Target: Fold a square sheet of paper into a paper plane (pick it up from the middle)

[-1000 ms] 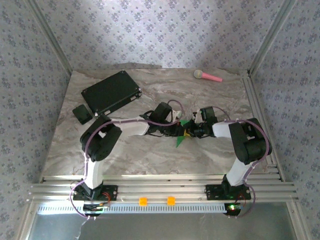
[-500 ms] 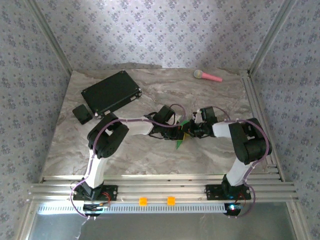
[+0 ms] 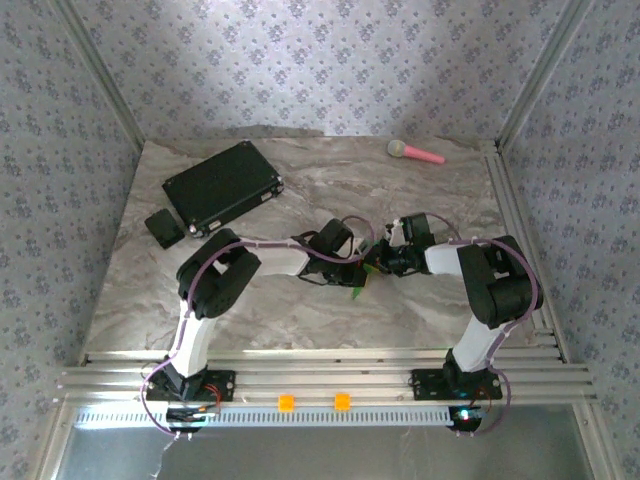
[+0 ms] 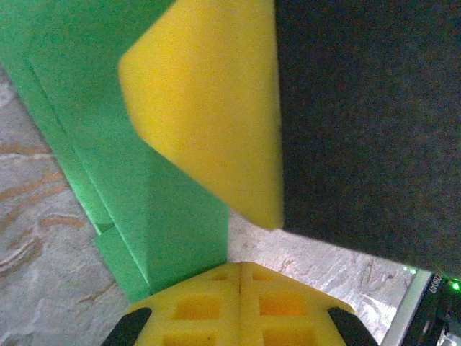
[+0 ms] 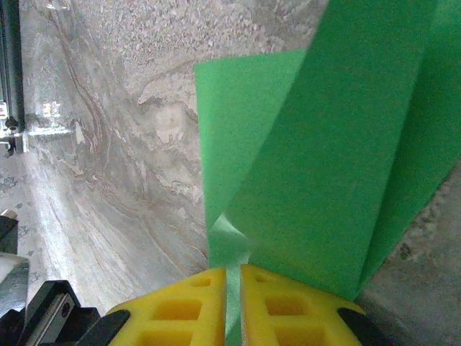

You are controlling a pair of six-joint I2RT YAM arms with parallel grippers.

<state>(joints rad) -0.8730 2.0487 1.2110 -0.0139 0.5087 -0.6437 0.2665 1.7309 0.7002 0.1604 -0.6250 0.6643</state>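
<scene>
Green paper plane [image 5: 331, 144] at surface [image 3: 300, 320] centre, held down under right end effector's slightly open fingers; left end effector [image 4: 241, 268] fully closed beside it.

Green paper [image 5: 338, 144]: thin, matt, smooth, with sharp creases and a paler sheen on the fold edge at lower centre. Yellow finger pads [image 5: 302, 288]: matt rubbery or foam-like stuff, moulded square pockets. Tabletop [image 3: 300, 310]: marble-look, smooth, slight gloss. Black case [image 3: 222, 183], upper left: matt, maybe plastic. Rails [image 3: 320, 375] along the bottom: bare silvery metal. Pink toy [image 3: 415, 152], upper right: looks plastic. Walls [image 3: 300, 60]: matt, printed pattern.
</scene>
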